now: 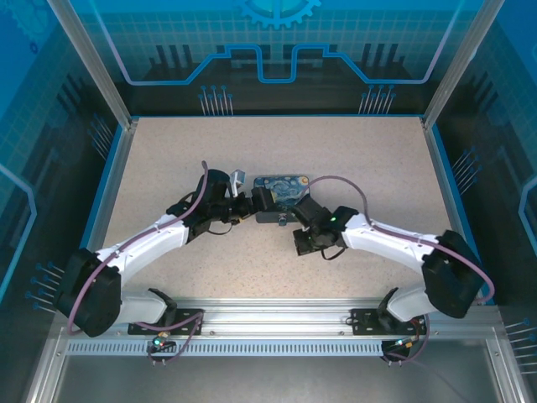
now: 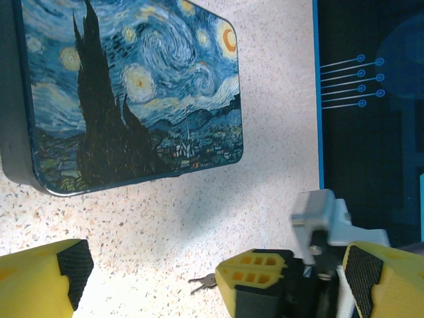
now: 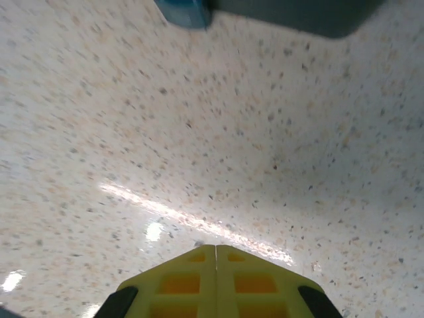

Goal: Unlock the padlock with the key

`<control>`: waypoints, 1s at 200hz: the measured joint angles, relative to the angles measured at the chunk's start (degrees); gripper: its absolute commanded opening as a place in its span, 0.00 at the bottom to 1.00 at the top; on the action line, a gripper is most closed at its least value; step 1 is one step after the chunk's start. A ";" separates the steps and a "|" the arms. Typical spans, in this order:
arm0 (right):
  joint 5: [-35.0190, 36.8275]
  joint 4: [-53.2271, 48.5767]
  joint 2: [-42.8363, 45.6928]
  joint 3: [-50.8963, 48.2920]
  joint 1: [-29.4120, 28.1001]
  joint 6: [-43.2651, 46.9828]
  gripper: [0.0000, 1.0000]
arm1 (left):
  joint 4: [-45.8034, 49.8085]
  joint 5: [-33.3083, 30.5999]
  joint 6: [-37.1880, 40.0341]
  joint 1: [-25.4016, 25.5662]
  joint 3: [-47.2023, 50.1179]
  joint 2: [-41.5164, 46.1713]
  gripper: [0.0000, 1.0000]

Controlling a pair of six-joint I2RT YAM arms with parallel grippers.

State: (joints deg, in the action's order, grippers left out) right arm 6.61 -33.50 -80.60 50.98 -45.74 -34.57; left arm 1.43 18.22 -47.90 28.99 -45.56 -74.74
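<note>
The key point(image 2: 203, 283) is a small grey bunch sticking out to the left of my right gripper point(image 2: 222, 277), which is shut on it just above the speckled table. In the right wrist view, the right gripper's yellow fingertips point(image 3: 216, 250) are pressed together, with only a dark speck of metal at their tip. My left gripper point(image 2: 212, 281) is open, its fingers point(image 2: 41, 278) wide apart and, in its wrist view, on either side of the right gripper and the key. From above, the left gripper is at the box's left side, the right one in front of its near edge. The padlock is at the box's near edge.
The dark-blue Starry Night box point(image 1: 281, 189) point(image 2: 132, 86) lies flat on the table just beyond the right gripper; its dark edge point(image 3: 298, 13) is close ahead of the right fingers. A blue rim point(image 2: 317, 99) bounds the table.
</note>
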 measured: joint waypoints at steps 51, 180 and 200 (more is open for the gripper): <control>-4.52 2.12 2.05 -4.66 3.10 1.62 0.00 | 0.00 -0.61 -0.02 0.00 -0.20 0.00 0.99; -4.72 5.16 4.70 -12.22 2.95 -4.35 0.56 | 0.00 -0.87 -0.07 0.09 -0.20 0.00 0.99; -3.58 4.09 4.52 -12.22 2.45 -4.44 0.52 | -0.02 -0.87 -0.09 0.17 -0.20 0.00 0.99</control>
State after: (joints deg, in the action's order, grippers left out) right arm 3.03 -29.41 -76.07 38.76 -43.29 -39.00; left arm 1.41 17.34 -47.99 29.17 -45.76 -74.74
